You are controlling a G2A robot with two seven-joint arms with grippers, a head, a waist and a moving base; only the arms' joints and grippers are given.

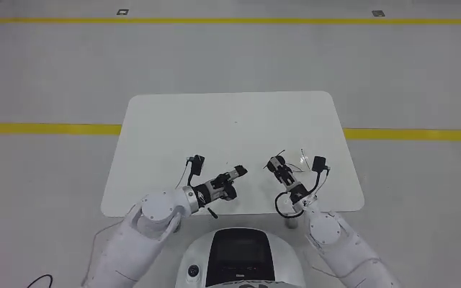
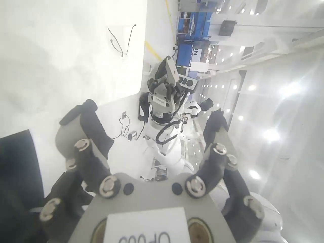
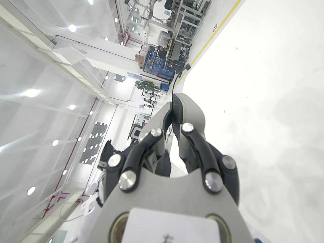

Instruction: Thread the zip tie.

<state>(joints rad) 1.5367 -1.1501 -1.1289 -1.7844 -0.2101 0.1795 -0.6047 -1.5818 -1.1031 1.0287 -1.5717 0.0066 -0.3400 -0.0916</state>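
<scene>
A: Okay, jaws?

B: Right gripper (image 3: 174, 104) has its jaws pinched tight on the zip tie (image 3: 174, 85). The strap sticks out on both sides of the tips, across the line of the jaws. Left gripper (image 2: 149, 117) has its jaws spread wide with nothing between them.

A: Which way from the left jaws?

B: Straight ahead. The right jaws face them above the worktop (image 1: 230, 129), near but apart. I can't tell exactly how the strap angles toward them.

A: Anything else?

B: Spare zip ties (image 2: 130, 39) lie flat beyond the right jaws, nearer that arm.

A: Next?

B: Probably the left jaws take the free end, so lining up with the strap's axis matters.
</scene>
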